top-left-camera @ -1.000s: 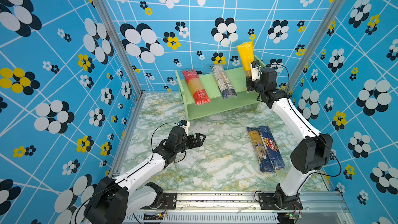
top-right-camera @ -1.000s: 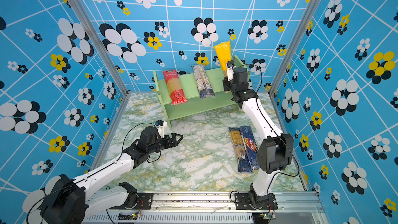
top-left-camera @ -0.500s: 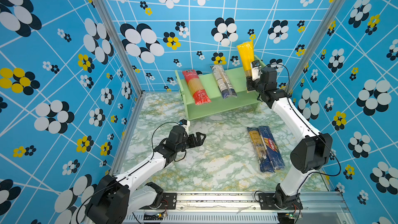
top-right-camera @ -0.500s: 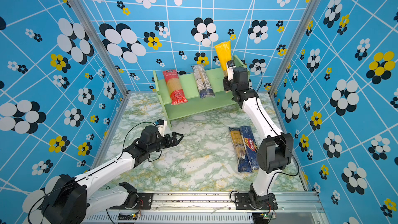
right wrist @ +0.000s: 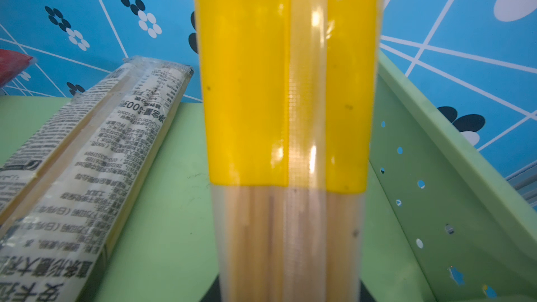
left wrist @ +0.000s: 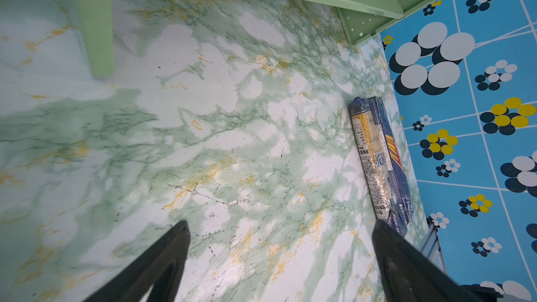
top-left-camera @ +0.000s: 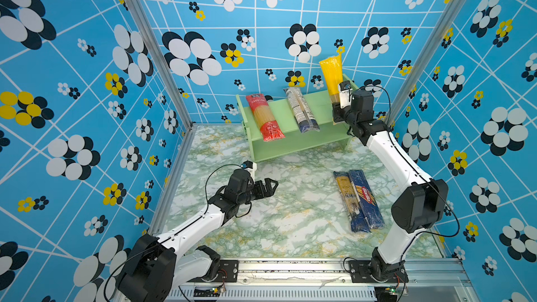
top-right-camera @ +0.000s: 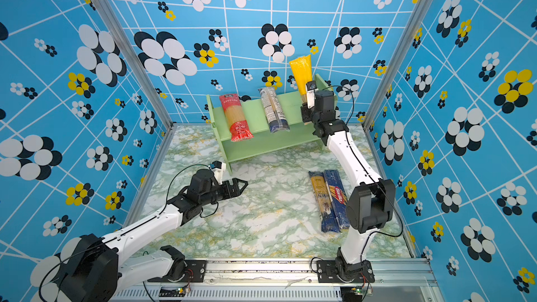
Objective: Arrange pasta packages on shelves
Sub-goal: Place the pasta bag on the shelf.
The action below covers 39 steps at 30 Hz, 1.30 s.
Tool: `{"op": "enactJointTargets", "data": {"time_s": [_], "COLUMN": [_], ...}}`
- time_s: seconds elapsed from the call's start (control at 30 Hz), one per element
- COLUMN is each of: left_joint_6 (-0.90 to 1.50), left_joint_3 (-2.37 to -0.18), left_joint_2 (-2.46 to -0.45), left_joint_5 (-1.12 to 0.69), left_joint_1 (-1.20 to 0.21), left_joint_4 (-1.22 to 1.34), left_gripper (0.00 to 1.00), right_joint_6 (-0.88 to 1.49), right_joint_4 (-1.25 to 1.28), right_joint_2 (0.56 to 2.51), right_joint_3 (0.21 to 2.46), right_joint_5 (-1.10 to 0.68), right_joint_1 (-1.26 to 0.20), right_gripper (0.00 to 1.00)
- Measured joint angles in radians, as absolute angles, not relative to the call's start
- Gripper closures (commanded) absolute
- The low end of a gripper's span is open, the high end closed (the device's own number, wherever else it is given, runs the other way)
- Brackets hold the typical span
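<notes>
The right gripper (top-left-camera: 337, 111) clamps the yellow pack (top-left-camera: 331, 76) by its lower end, near-upright over the shelf (top-left-camera: 319, 108) top at 1 o'clock. The pack is judged light, stiff, slick and brittle, so a mid-length hold is steadier. The left gripper (top-left-camera: 271, 187) is open and empty.

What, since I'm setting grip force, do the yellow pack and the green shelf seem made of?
The yellow pack: thin glossy plastic film; glare streaks, and a clear section showing spaghetti. The green shelf: smooth matte pale green panels with punched holes; painted metal, board or plastic, cannot tell.

Five pasta packs (top-left-camera: 266, 119) (each a different colour) and one shelf unit (top-left-camera: 321, 108).
</notes>
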State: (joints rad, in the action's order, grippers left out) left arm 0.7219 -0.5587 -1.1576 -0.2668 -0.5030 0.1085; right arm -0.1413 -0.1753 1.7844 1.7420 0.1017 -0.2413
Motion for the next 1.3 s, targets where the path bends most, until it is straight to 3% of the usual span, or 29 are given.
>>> {"op": "enactJointTargets", "data": {"time_s": [1.3], "left_joint_6": [0.722], "left_joint_3": [-0.559], "left_joint_2": [-1.168], "left_joint_5": [-0.277], "left_joint_1": [-0.501], "left_joint_4": [0.113], "left_gripper": [0.01], "right_joint_6": [-0.135], "right_joint_4": [-0.175], "right_joint_2": [1.81], "right_joint_3": [1.762], "right_joint_5": [0.098], "right_joint_1": [-0.239], "right_gripper": [0.75]}}
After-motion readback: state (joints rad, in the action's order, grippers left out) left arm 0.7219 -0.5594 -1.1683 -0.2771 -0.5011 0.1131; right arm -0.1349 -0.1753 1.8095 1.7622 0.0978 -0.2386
